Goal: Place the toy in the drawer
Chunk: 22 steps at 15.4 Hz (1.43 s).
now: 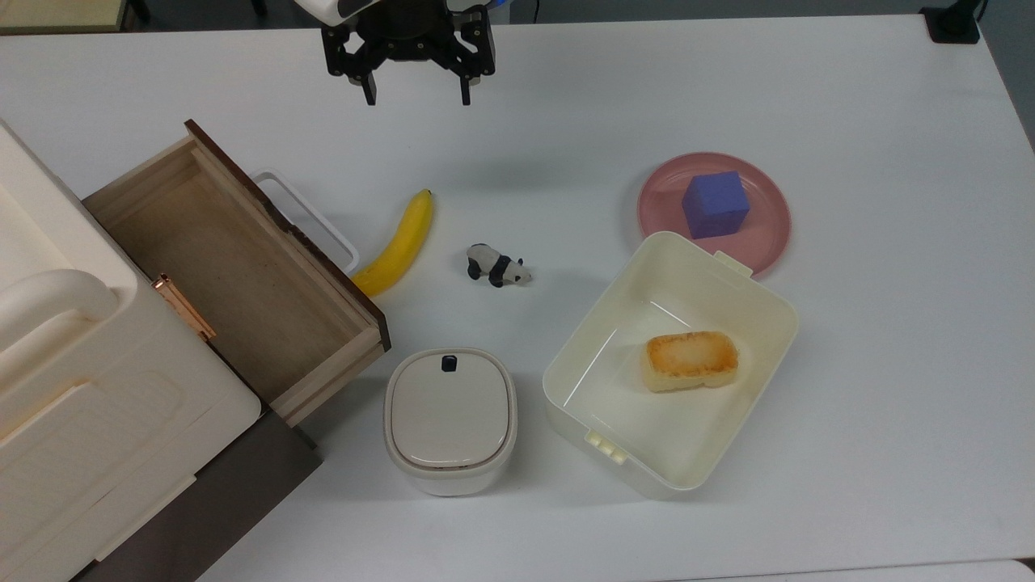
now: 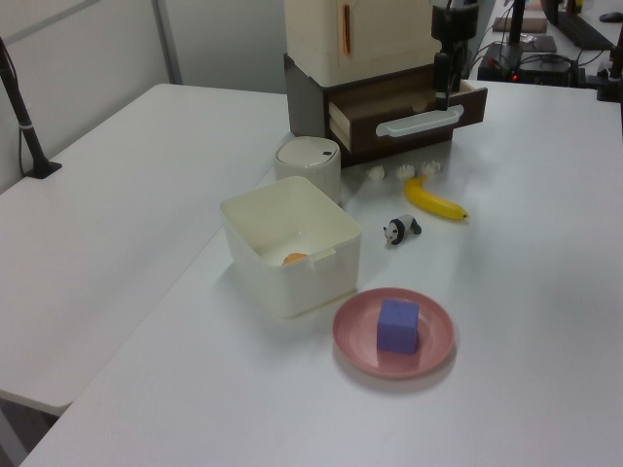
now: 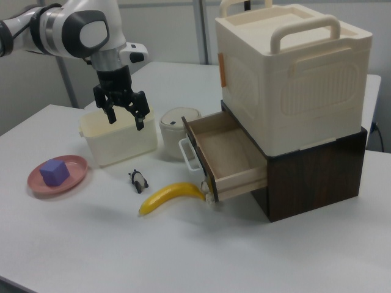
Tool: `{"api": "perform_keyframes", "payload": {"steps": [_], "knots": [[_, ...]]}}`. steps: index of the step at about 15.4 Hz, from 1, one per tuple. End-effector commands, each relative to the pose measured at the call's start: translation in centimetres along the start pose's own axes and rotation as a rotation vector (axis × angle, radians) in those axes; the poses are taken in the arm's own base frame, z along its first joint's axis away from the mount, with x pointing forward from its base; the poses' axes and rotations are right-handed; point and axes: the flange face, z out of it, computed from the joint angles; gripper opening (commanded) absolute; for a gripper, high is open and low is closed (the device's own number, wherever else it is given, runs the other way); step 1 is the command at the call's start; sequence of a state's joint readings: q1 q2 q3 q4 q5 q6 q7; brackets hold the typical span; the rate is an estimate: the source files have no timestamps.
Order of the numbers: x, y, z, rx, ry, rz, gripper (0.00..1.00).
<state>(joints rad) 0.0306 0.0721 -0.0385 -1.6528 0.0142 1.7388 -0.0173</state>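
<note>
- Tool [image 1: 418,101] up at 12 o'clock in the top view, held above the white worktop [image 1: 873,388], fingers spread wide with nothing between them; also high over the worktop in the right view [image 3: 126,119], pointing down.
- Panda figurine [image 1: 497,266] on its four legs near the middle of the worktop in the top view, at 6 o'clock from the tool and well apart from it; seen also in the left view [image 2: 401,230] and the right view [image 3: 138,179].
- Banana [image 1: 398,242] just beside the panda at its 9 o'clock in the top view, lower end close to the drawer's front corner.
- Drawer [image 1: 234,279] pulled open at 9 o'clock in the top view, light-wood inside bare, dark brown front panel with white loop handle [image 1: 311,218] facing the banana.
- Cream handled case [image 3: 287,73] stacked on the dark cabinet [image 3: 317,174] that carries the drawer, in the right view.
- Small lidded cream container [image 1: 449,419] at 6 o'clock in the top view, just beside the drawer's corner.
- Open cream tub [image 1: 602,384] at 4 o'clock from the panda in the top view, a toasted bread piece [image 1: 690,360] lying inside.
- Pink plate [image 1: 764,234] touching or partly under the tub's far edge, purple-blue cube [image 1: 714,203] resting on it.
</note>
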Motion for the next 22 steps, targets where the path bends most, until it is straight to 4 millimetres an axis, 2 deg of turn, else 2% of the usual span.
{"api": "perform_keyframes", "payload": {"steps": [1,14,18,22], "knots": [[-0.3,0.2,-0.5,-0.012,-0.02,-0.01,1.0],[-0.4,0.4,-0.7,-0.012,-0.032,-0.088,1.0],[-0.5,1.4,-0.3,0.011,-0.042,-0.421,1.0],[-0.5,1.0,0.4,0.027,-0.055,-0.841,1.0]]}}
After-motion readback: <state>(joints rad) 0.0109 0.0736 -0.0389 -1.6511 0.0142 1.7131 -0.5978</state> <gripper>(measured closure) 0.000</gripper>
